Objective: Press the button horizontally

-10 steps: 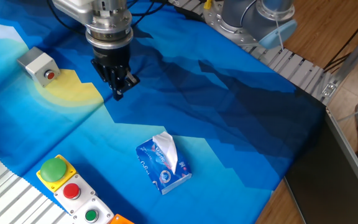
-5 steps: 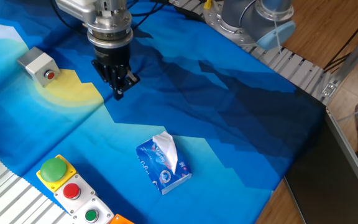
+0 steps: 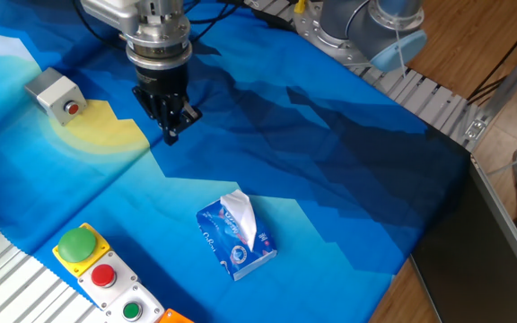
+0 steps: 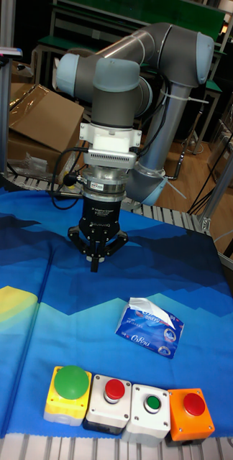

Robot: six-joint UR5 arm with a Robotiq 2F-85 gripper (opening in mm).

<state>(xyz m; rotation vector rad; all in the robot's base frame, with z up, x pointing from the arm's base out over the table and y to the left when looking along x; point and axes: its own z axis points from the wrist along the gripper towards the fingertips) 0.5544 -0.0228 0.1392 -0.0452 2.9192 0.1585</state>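
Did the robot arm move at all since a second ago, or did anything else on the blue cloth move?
The black three-finger gripper shifted only a tiny bit, toward the right of the fixed view, early on; then it held. It grabbed nothing. The small grey box with the red button and the blue tissue pack stayed put.

Bright even indoor light, soft shadows on cloth, sharp focus, no glare

the blue tissue pack (image 4: 149,330) bears white script, too small to read.
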